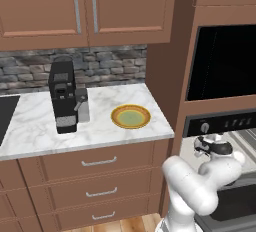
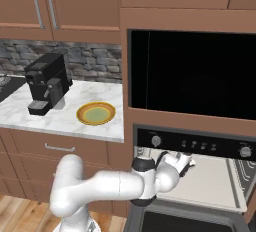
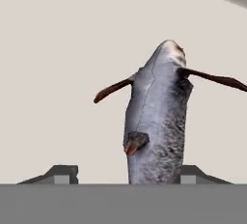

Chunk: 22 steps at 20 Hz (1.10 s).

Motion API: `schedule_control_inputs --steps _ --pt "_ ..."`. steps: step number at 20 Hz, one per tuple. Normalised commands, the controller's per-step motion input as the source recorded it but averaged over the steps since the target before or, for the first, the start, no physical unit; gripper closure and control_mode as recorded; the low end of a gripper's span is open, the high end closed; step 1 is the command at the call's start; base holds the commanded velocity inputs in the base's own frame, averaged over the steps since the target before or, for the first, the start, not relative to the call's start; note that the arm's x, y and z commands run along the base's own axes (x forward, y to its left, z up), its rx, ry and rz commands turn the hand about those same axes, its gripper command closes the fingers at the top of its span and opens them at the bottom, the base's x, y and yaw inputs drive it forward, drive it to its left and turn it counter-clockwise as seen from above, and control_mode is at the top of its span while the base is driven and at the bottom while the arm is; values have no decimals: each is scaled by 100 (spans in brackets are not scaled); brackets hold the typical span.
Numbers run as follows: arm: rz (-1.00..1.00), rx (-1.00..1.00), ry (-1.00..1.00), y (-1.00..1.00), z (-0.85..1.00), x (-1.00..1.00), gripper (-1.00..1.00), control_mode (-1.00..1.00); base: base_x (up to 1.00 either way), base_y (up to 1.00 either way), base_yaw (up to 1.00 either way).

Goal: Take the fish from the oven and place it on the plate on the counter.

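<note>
Oven (image 2: 192, 145): built into brown cabinetry, door down, pale tray (image 2: 215, 181) showing inside.
Gripper (image 3: 125, 174): reaches inside the oven, jaws spread either side of the fish, not clamped.
Fish (image 3: 157, 121): grey, lying on the oven tray between the fingertips.
Plate (image 1: 130, 116): on the counter (image 1: 40, 126), left of the oven, beside the coffee machine (image 1: 65, 96).
</note>
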Motion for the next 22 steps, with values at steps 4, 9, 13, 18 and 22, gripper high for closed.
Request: schedule_control_inputs --steps 4,9,13,18,22 --pt "6 45 15 -23 -100 -69 100 -100 0 0 0" --pt "9 61 12 -43 -100 -100 100 -100 0 0 0" --pt "3 55 1 -59 -100 -100 100 -100 0 0 0" --pt "0 36 -19 -38 -100 -100 100 -100 0 0 0" --pt "0 2 -50 6 -59 -100 100 -100 0 0 0"
